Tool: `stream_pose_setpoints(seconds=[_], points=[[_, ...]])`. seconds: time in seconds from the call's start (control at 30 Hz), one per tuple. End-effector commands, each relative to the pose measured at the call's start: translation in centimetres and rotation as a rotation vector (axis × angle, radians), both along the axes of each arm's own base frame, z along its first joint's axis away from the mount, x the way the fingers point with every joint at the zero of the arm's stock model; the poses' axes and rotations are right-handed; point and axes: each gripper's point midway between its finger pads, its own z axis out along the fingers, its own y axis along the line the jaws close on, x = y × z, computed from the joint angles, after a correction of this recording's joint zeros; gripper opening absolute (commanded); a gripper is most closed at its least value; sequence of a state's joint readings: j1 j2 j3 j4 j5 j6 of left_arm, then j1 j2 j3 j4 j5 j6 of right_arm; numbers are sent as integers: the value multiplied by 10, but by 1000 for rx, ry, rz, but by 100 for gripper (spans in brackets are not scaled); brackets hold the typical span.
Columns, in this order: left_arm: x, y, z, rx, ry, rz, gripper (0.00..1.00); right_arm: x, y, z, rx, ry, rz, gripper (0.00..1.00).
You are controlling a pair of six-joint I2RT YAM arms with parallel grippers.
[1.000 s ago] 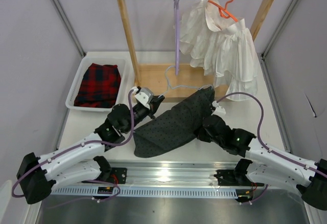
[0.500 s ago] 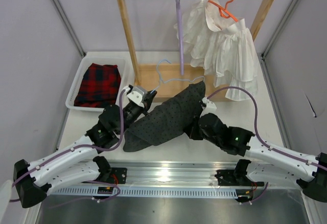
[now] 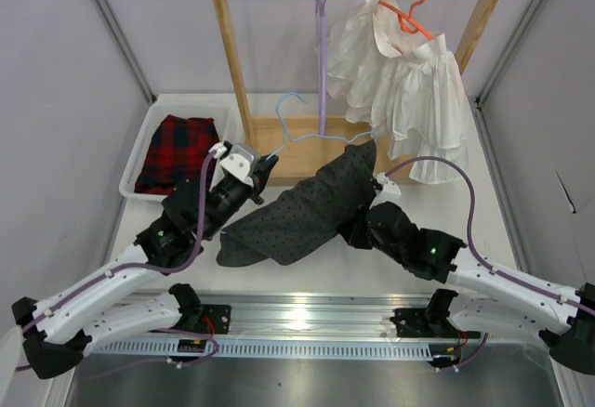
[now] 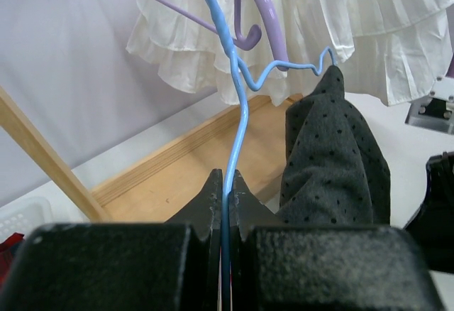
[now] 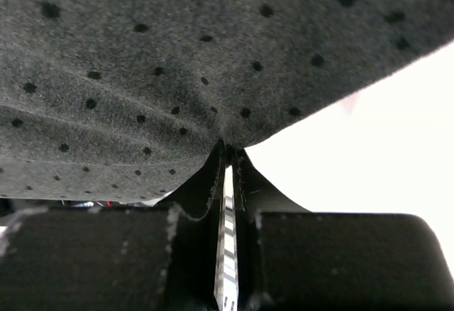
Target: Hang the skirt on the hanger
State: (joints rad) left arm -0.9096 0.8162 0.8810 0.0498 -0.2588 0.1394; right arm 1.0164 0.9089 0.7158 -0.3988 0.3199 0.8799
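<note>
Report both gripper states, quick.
Left gripper: closed, pinching the hanger wire.
Right gripper: closed on an edge of the skirt.

Skirt (image 3: 307, 212) charcoal, dotted; hanger (image 4: 230, 54) pale blue; garment (image 3: 178, 151) red-black plaid.

Dotted skirt (image 5: 177, 55) edge pinched in right gripper (image 5: 227, 149), jaws near-closed

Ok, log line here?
left claw: shut on light-blue wire hanger | right claw: shut on dotted skirt | skirt end at hanger
</note>
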Motion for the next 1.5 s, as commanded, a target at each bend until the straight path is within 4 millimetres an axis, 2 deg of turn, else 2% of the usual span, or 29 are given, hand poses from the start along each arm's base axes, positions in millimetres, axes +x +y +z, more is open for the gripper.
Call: stream_pose_setpoints(seconds=[0.0,0.07,0.1,0.13,0.23,0.3,0.33,0.37,0.53,0.67,0.8,0.93,1.0,1.03,1.1,1.13,1.2,1.23,1.3,1.47], points=[[-20,39,87,-224,-145,47,0,1,-16,-16,-76,19,-6,4],[-25,44,93,-239,-162,40,0,5,-15,-16,-69,17,10,2],[-26,44,91,-227,-159,35,0,3,-9,-15,-53,22,42,2],[-28,47,98,-228,-169,37,0,4,-3,-10,-32,0,66,4],[-27,48,97,-218,-173,47,0,2,6,-4,-13,-9,94,6],[-26,49,93,-226,-180,57,0,-1,14,1,-8,-20,126,5],[-28,53,101,-264,-204,62,0,-4,18,3,3,-23,145,5],[-25,52,93,-263,-200,66,0,-5,21,5,5,-26,159,5],[-20,55,98,-310,-228,105,0,-22,42,9,-2,-32,243,4],[-16,46,100,-311,-233,90,0,-31,52,17,-4,-53,267,5],[-17,43,100,-301,-228,75,0,-26,39,11,-75,-50,213,13],[-25,46,106,-281,-213,47,0,-21,27,13,-90,-66,188,32],[-32,45,108,-263,-208,11,0,-18,21,15,-93,-69,170,44],[-34,45,103,-236,-188,3,0,-16,18,18,-89,-72,156,55],[-40,44,103,-220,-184,-27,0,-13,11,25,-85,-88,131,62],[-41,43,97,-196,-168,-38,0,-11,9,30,-80,-98,124,63],[-49,42,102,-196,-170,-74,0,-8,2,40,-63,-115,107,64],[-51,41,91,-159,-139,-85,0,-6,0,48,-53,-127,98,64],[-56,42,93,-148,-131,-104,0,-3,-7,58,-51,-148,84,64],[-67,46,86,-99,-83,-141,0,2,-11,91,-1,-220,82,64]])
